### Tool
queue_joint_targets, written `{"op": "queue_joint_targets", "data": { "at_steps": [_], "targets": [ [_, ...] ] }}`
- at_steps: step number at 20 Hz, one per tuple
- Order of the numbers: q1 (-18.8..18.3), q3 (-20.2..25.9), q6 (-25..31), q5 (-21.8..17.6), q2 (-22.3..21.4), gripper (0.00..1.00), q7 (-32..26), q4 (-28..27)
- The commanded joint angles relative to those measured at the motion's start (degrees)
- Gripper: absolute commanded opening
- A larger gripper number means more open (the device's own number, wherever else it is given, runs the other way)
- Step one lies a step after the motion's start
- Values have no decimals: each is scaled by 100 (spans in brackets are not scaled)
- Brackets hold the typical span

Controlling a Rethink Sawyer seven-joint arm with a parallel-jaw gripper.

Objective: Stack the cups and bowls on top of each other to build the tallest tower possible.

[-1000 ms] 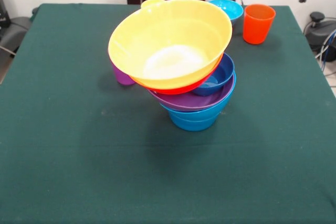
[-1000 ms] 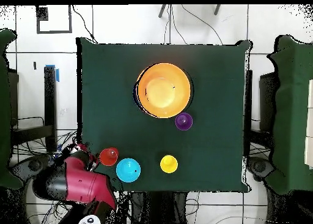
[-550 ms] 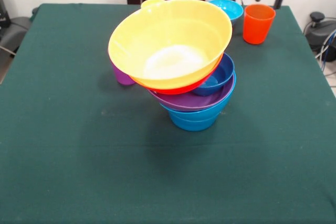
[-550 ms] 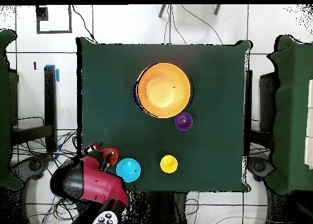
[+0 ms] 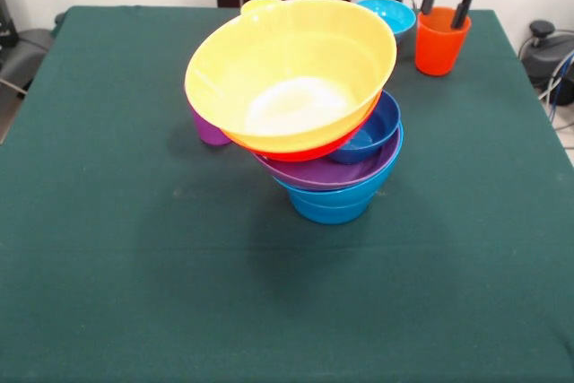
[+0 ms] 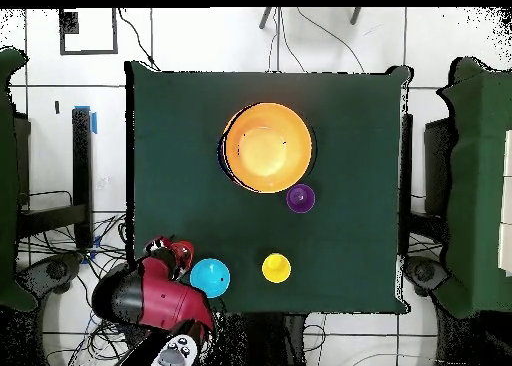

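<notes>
- Table (image 5: 108,248): green cloth top; we log every item below as standing on it.
- Tower (image 5: 309,123): near the table's middle in the front view. From the bottom we count a mid-blue bowl (image 5: 330,204), a purple bowl (image 5: 327,173), a dark blue bowl (image 5: 372,127), an orange bowl (image 5: 300,152) and a yellow bowl (image 5: 291,73). The top two lean toward 9 o'clock, so the column sits lopsided.
- Overhead, the tower shows as one yellow-orange disc (image 6: 266,147), a little toward 12 o'clock of the table's centre.
- Purple cup (image 5: 209,129): upright, half hidden behind the tower's 9 o'clock side; overhead it lies just beside the tower at 5 o'clock (image 6: 300,198).
- Yellow cup (image 6: 276,268): overhead, well apart from the tower toward 6 o'clock; in the front view only its rim shows behind the yellow bowl.
- Cyan bowl (image 5: 387,13): at 1 o'clock of the tower in the front view, near the table's far edge.
- Orange cup (image 5: 441,42): upright, just beside the cyan bowl at its 3 o'clock.
- Gripper (image 5: 447,8): released, its two fingers (image 5: 464,6) spread wide, straddling the orange cup's rim; we cannot tell whether they touch it.
</notes>
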Motion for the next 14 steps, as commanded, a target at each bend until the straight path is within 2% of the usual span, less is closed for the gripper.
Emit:
{"op": "queue_joint_targets", "data": {
  "at_steps": [1, 7, 14],
  "targets": [
    [170, 746, -240, 158, 506, 100, 1334, 88],
    [440, 645, -100, 391, 512, 100, 1424, 5],
    [304, 689, -83, 321, 452, 100, 1342, 52]
  ]
}}
